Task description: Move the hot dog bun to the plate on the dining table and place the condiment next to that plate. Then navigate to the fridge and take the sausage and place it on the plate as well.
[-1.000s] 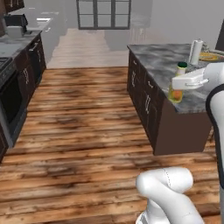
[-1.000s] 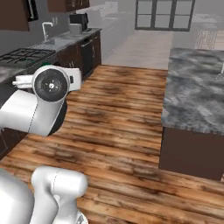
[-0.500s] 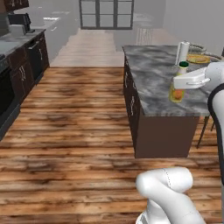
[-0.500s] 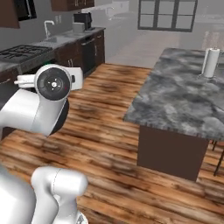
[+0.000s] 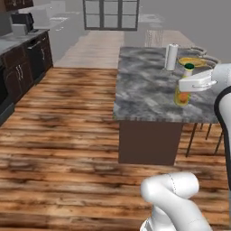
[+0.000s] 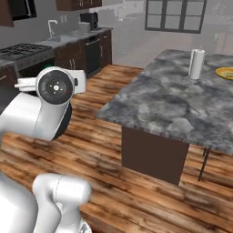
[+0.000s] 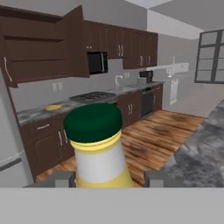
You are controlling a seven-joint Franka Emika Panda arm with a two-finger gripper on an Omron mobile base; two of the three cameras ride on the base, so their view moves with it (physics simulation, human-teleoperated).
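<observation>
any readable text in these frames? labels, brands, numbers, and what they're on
None readable.
Condiment bottle held in the pincer: green cap, pale label band, no print visible.
Paper towel roll on the marble table: blank.
Microwave and coffee machine: any panel markings too small to tell.
</observation>
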